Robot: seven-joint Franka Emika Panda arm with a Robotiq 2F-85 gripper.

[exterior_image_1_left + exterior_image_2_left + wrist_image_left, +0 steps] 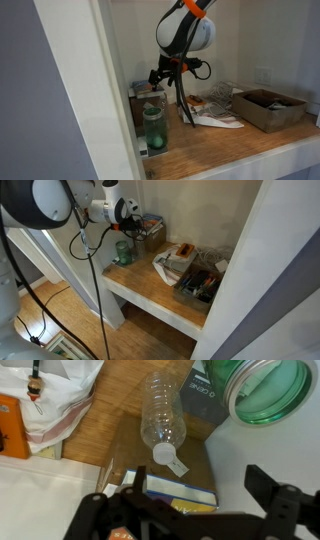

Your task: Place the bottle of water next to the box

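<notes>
1. One slim, clear plastic bottle [163, 415] is seen standing upright on the wooden shelf [112, 410], beside a green-tinted jar [270, 390].
2. The black gripper [185, 510] is spread wide, nothing grasped.
3. The low brown cardboard box [268, 108] is well apart.

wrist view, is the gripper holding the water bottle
No, the gripper has its fingers spread open, and the bottle of water sits beyond them, untouched.
</notes>
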